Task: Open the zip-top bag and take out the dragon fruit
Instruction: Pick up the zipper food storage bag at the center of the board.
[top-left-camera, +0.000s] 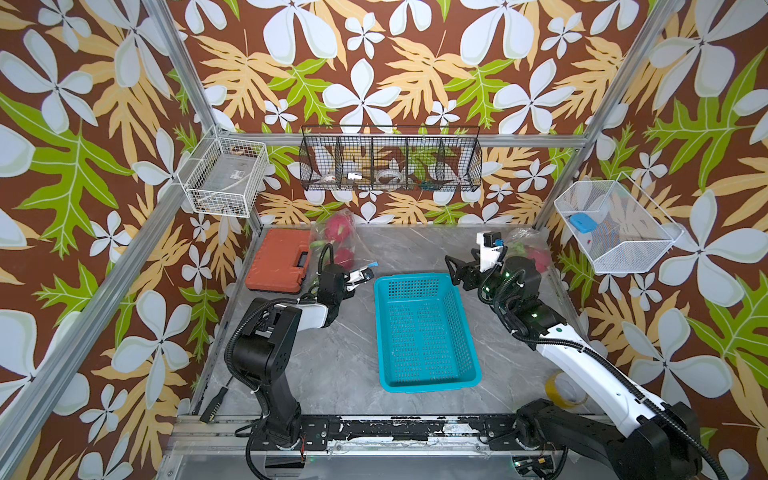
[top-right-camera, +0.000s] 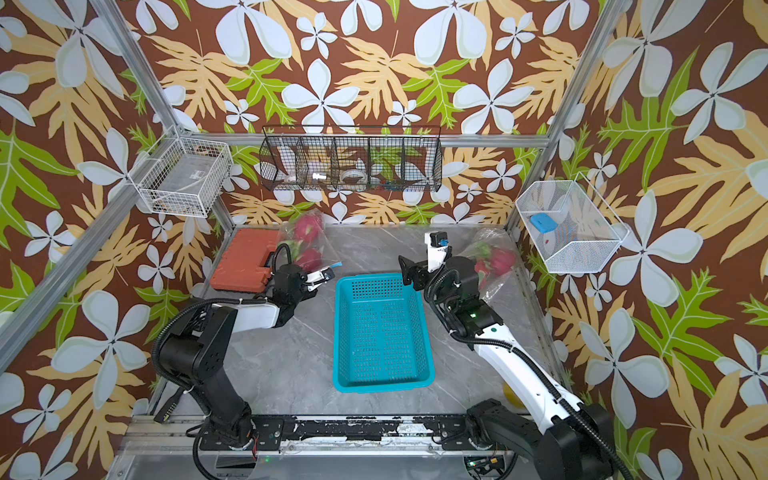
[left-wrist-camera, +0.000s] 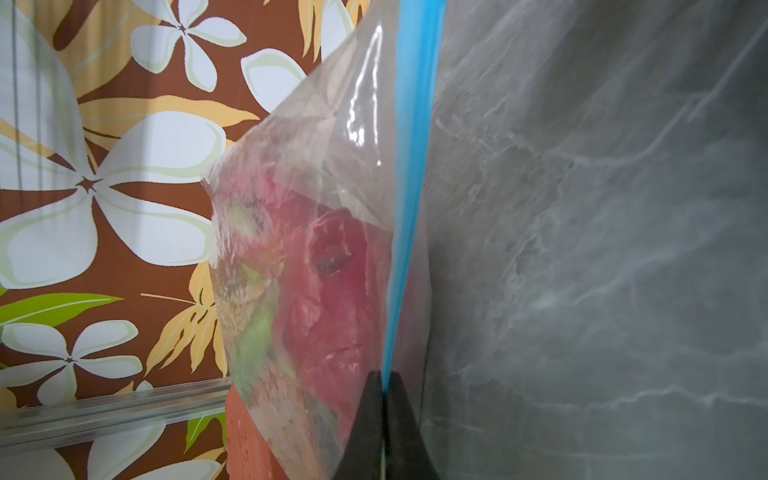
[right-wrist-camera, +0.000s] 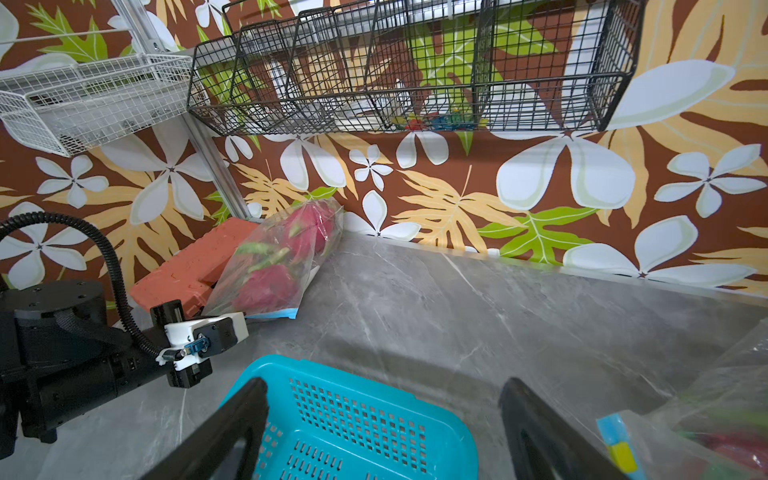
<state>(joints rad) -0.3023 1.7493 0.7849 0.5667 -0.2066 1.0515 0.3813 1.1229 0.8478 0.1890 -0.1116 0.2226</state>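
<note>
A clear zip-top bag (top-left-camera: 332, 241) leans against the back wall on the left, next to an orange case. Magenta dragon fruit (top-left-camera: 337, 224) with green scales show through its plastic. My left gripper (left-wrist-camera: 384, 376) is shut on the bag's blue zip strip (left-wrist-camera: 409, 187), pinching it between both black fingertips. In both top views that gripper (top-right-camera: 330, 270) sits at the bag's near end. My right gripper (right-wrist-camera: 382, 390) stands open and empty above the far rim of a teal basket (right-wrist-camera: 361, 370). A second bag with dragon fruit (top-right-camera: 500, 259) lies behind the right arm.
The teal basket (top-left-camera: 428, 384) sits mid-table between the arms. The orange tool case (top-left-camera: 276, 262) lies back left. A yellow tape roll (top-left-camera: 565, 390) is front right under the right arm. A black tool (top-left-camera: 214, 405) lies front left. Wire baskets (top-left-camera: 390, 162) hang on the walls.
</note>
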